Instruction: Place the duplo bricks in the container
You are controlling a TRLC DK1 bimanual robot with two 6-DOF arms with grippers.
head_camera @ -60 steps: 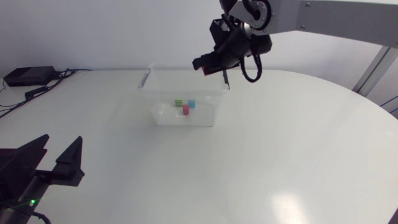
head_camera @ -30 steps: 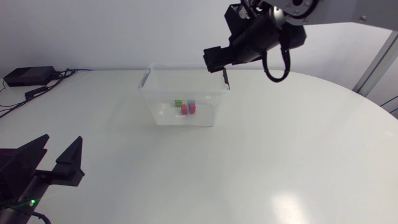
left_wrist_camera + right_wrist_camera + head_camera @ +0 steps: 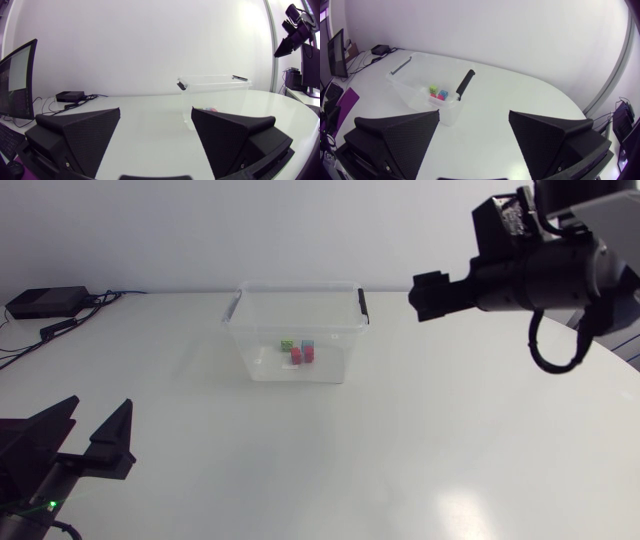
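A clear plastic container (image 3: 262,352) with black handles stands at the back middle of the table. Inside it lie a green brick (image 3: 287,345), a blue brick (image 3: 308,345) and two red bricks (image 3: 301,355). My right gripper (image 3: 428,294) hangs high, to the right of the container, open and empty. In its wrist view the right gripper (image 3: 472,135) looks down on the container (image 3: 415,72) with the green brick (image 3: 434,90) and blue brick (image 3: 443,93). My left gripper (image 3: 88,432) rests open at the table's front left. Across the table ahead of the left gripper (image 3: 155,135) is the container (image 3: 215,86).
A black box with cables (image 3: 45,302) lies at the table's far left corner. White tabletop (image 3: 400,440) spreads in front of the container and to its right.
My right gripper opened above the container and a second red brick landed inside. The right arm then swung away to the right. The left arm has not moved.
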